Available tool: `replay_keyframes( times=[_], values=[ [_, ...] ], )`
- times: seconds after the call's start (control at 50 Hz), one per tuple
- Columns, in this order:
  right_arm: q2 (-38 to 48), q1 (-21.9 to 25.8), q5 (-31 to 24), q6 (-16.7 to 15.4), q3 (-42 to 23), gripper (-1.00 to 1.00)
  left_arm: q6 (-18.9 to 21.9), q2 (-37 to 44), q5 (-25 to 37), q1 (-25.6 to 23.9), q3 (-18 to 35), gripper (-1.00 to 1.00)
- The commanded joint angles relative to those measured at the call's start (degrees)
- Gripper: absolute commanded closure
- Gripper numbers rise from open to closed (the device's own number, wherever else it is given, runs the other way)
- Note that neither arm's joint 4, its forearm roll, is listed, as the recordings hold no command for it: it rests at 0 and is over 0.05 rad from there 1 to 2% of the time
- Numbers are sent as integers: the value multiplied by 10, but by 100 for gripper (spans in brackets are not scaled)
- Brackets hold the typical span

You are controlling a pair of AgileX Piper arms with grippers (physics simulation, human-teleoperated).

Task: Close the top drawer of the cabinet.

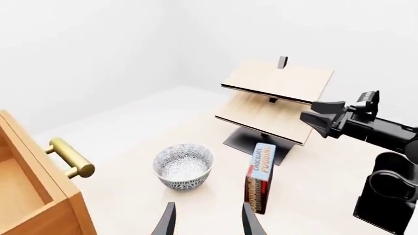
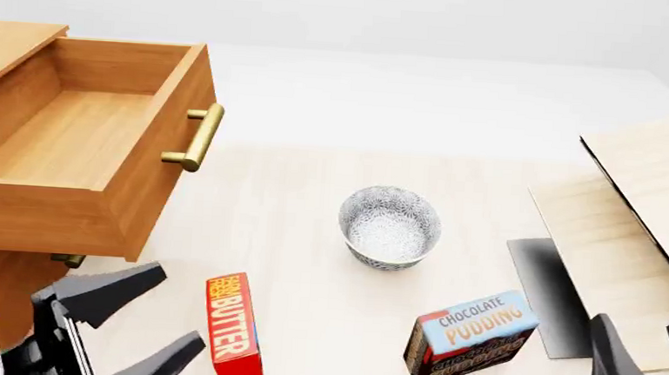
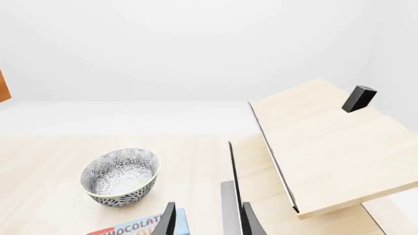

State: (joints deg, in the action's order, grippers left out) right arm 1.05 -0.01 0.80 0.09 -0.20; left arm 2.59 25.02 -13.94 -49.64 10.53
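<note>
from my remote seat, the top drawer (image 2: 81, 150) hangs pulled well out of the cabinet (image 2: 6, 50) at the upper left of the front view, its brass bar handle (image 2: 198, 136) facing the patterned bowl (image 2: 390, 227) at centre frame. my left gripper (image 2: 129, 319) sits at the lower left with fingers spread wide and holding nothing, just beside the red butter box (image 2: 233, 328), while my right gripper (image 2: 641, 353) at the lower right also stands parted and unloaded. the chocolate pudding box (image 2: 472, 337) lies at the lower middle, near the pale wooden shelf panels (image 2: 641, 224) at the right edge.
</note>
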Motion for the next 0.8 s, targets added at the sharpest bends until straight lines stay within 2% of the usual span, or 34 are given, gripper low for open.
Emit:
replay_keyframes(
  times=[0.02,0.24,0.8],
  values=[
    [0,0,0,0,0,-100,11,141,-126,-44,11,-100],
    [0,0,0,0,0,-100,13,253,-193,-74,59,-100],
    [0,0,0,0,0,-100,13,388,-260,-85,142,-100]
  ],
)
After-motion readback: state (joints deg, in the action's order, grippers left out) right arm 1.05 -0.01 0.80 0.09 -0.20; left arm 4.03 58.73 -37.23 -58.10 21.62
